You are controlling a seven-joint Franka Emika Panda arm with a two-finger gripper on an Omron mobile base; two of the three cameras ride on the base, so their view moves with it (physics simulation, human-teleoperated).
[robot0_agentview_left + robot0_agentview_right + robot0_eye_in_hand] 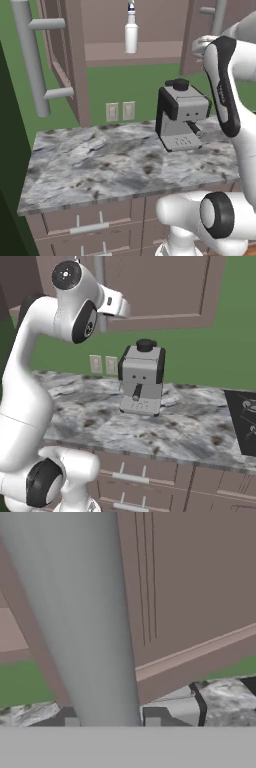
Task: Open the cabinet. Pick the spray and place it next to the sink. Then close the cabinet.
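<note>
With both cabinet point(70, 60) doors swung out, I read step one as basically done. My claw point(112, 721) is clamped on the right door's grey bar handle point(85, 622); in the hand cam the dark tips sit either side of the bar. Spray point(131, 32) stands upright on the cabinet shelf point(132, 54), untouched, well apart from the claw, above the espresso machine point(180, 117) on the desk point(115, 165). Stove point(244, 423) edge shows at far right in the right base cam, nothing beside it yet. Left to do, imo: let go of the handle, grab spray, set it by sink, shut doors.
</note>
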